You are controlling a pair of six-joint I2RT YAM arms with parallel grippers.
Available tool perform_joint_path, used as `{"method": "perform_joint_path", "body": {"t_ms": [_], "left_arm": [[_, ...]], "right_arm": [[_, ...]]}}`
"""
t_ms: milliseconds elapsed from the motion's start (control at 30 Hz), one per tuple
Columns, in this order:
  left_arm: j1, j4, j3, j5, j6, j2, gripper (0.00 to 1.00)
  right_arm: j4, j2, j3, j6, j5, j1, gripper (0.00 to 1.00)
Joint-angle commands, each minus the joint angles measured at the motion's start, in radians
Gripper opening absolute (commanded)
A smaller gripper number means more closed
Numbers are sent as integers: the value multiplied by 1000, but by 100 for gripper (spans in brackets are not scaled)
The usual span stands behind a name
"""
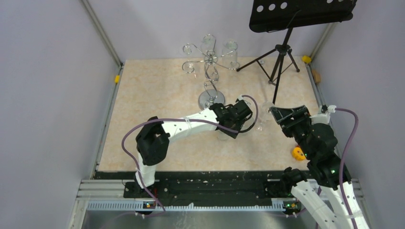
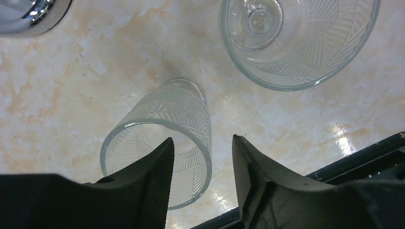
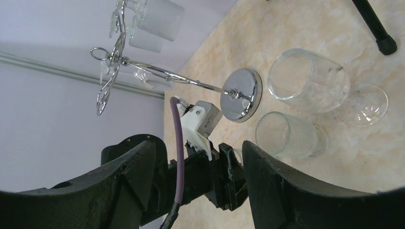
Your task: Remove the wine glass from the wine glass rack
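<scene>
Hovering with left pincer [image 2: 203,143] parted across the rim of a ribbed wine glass [image 2: 167,114], upright on the worktop [image 2: 71,95]. At two o'clock, a wider glass [image 2: 298,38]; at eleven, the mirrored base of the wine glass rack [image 2: 28,14], hung glasses [image 1: 230,52] up top. Right pincer [image 3: 198,143] gaping, empty

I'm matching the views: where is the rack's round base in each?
Top external: base, just above centre.
Left wrist: top-left corner, cut off.
Right wrist: mid-frame, left of the wide glass.
Shared landmark: that wide glass, in all three.
</scene>
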Motion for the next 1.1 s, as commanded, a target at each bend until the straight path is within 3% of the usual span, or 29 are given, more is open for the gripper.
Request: {"method": "perform_joint_path", "body": {"t_ms": [0,233,367,567,800,1067], "left_arm": [[5,19,57,-25,5,-71,56],[11,54,72,-11,31,-187,67],[20,142,53,135,81,-283,73],[50,245,30,177,112,-448,81],[248,465,21,361,-9,-572,85],[508,532,6,329,-142,-614,88]], "right_arm": [[16,-7,41,-17,-2,2,67],[10,-8,53,-20,-2,2,67],[15,-4,55,-16,-5,3,67],[97,10,40,30,-82,2,68],[152,36,9,72,-135,3,67],[167,31,-13,92,-146,2,67]]}}
